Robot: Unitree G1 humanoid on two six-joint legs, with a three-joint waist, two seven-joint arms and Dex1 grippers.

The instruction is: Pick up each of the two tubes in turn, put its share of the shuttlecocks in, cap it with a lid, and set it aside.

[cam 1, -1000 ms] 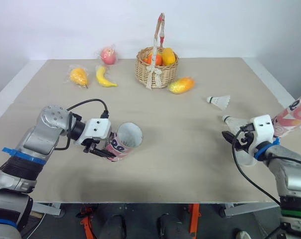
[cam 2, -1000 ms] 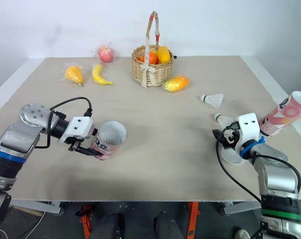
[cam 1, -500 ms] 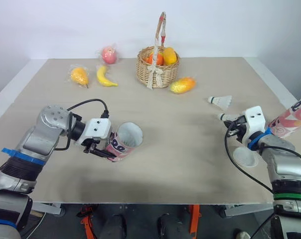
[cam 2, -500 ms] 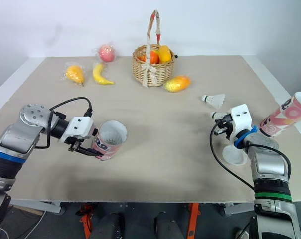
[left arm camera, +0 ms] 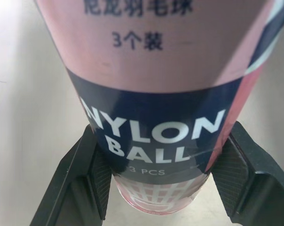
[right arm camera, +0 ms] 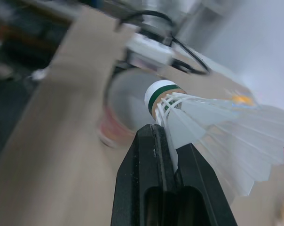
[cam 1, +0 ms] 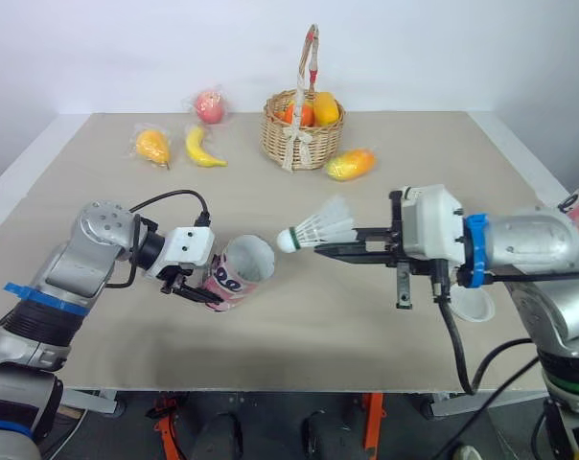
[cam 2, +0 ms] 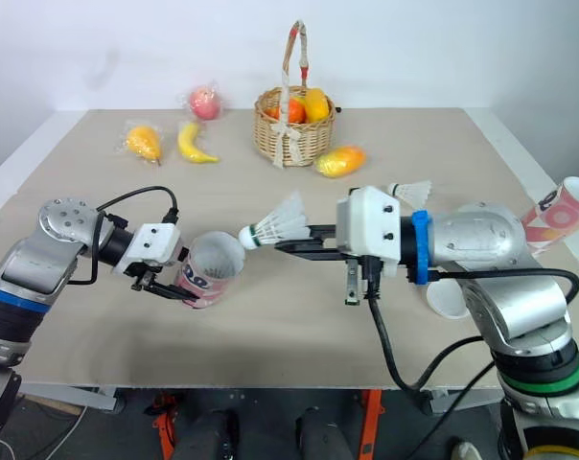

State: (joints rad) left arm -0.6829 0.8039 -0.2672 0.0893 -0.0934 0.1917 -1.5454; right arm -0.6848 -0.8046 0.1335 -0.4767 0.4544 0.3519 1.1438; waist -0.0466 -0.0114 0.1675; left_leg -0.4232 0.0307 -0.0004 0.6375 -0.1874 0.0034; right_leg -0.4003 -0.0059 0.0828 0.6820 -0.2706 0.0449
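Observation:
My left gripper (cam 1: 201, 290) is shut on the base of a pink tube (cam 1: 238, 272), which lies tilted just above the table with its open mouth facing right. The left wrist view has the tube (left arm camera: 156, 94) clamped between both fingers (left arm camera: 81, 179). My right gripper (cam 1: 320, 249) is shut on a white shuttlecock (cam 1: 313, 228), held by its skirt with the cork pointing at the tube's mouth, a short gap away. A second shuttlecock (cam 2: 409, 190) lies on the table behind the right arm. The second pink tube (cam 2: 561, 209) rests at the right edge. A white lid (cam 1: 472, 303) lies beneath the right forearm.
At the back of the table stands a wicker basket (cam 1: 302, 129) of fruit with a tall handle. A mango (cam 1: 350, 164) lies beside it. A banana (cam 1: 201, 149), a yellow fruit (cam 1: 152, 147) and an apple (cam 1: 209, 106) lie at the back left.
My right gripper shut on a shuttlecock at the table's right side and swung left, carrying it to the tube's mouth. The left arm and tube stayed still.

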